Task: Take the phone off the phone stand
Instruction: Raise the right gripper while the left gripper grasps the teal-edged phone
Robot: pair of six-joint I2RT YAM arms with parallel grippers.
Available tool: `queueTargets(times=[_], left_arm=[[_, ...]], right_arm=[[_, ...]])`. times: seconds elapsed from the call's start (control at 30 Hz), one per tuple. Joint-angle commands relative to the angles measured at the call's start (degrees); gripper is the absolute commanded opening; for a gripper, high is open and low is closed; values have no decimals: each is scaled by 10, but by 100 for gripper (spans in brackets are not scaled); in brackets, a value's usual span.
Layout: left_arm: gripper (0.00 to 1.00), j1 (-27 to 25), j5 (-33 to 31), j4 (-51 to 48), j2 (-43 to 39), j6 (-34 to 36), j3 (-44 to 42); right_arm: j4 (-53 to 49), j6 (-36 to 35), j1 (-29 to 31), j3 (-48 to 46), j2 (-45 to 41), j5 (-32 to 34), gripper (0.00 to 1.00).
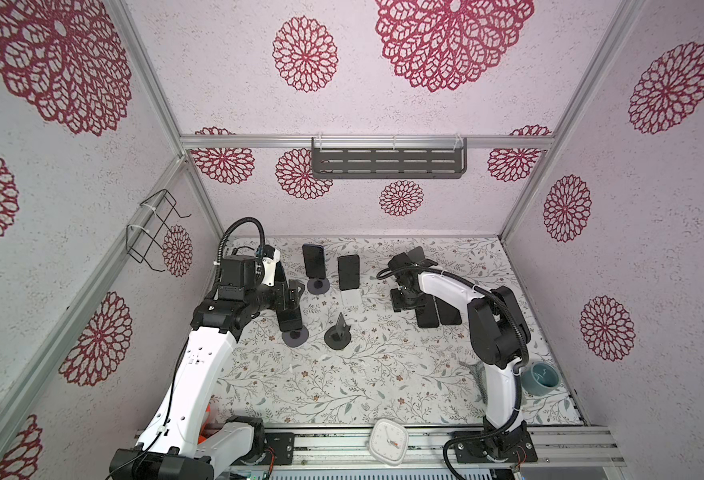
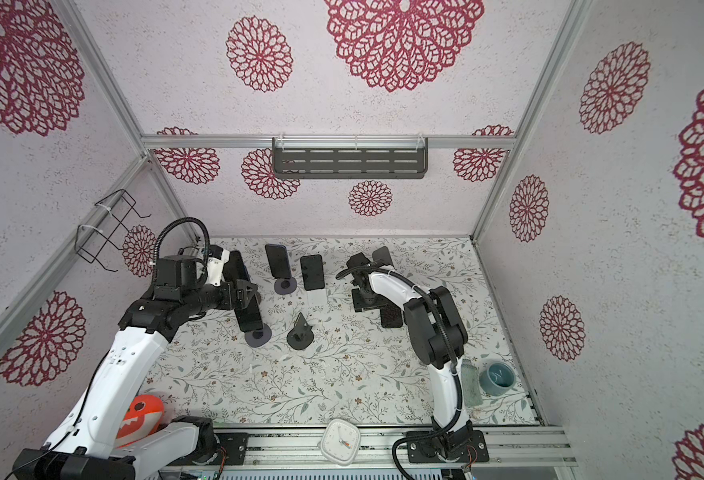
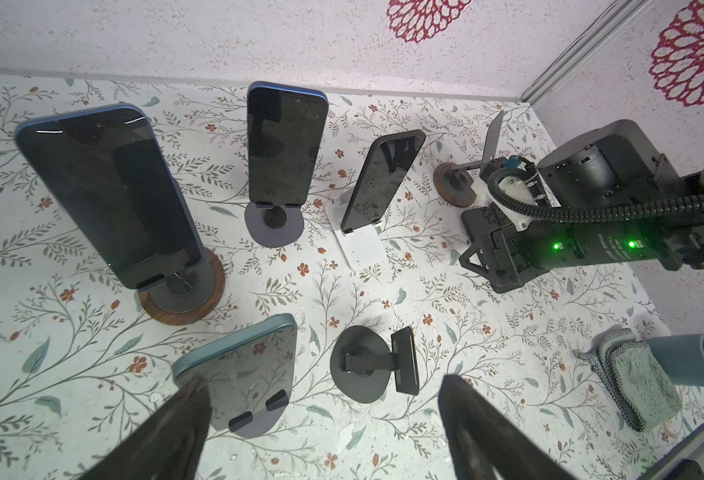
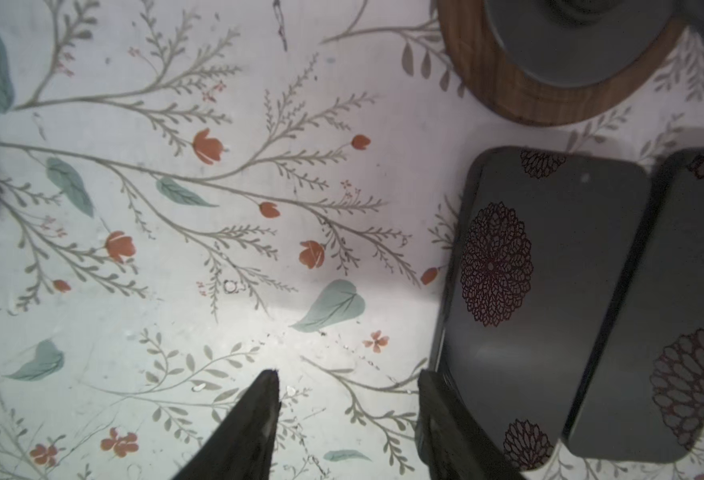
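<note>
We see the teal-edged phone point(image 3: 250, 365) leaning on its round grey stand point(image 1: 296, 337) at 9 o'clock of the empty black stand point(image 1: 337, 337), left jaws wide apart close to it, right jaws apart over tabletop point(image 4: 176, 270).

Floral table point(image 1: 383, 382), phones point(image 1: 314, 259) on stands point(image 1: 318, 286) toward back edge, empty stand point(image 1: 338, 336) mid-table, two flat phones point(image 4: 550, 291), teal cup point(image 1: 541, 378) and cloth point(image 2: 471, 386) by right edge.
</note>
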Motion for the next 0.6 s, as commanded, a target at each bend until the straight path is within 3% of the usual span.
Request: queueTargets(times=[0.0,0.57], left_arm=[[89,5,10,14,-6,11,-4],[89,8,12,20,-2,5,-3]], right_arm=[[3,8,-7,-1,10,5,55],[28,-15,-40,-26,19,3,56]])
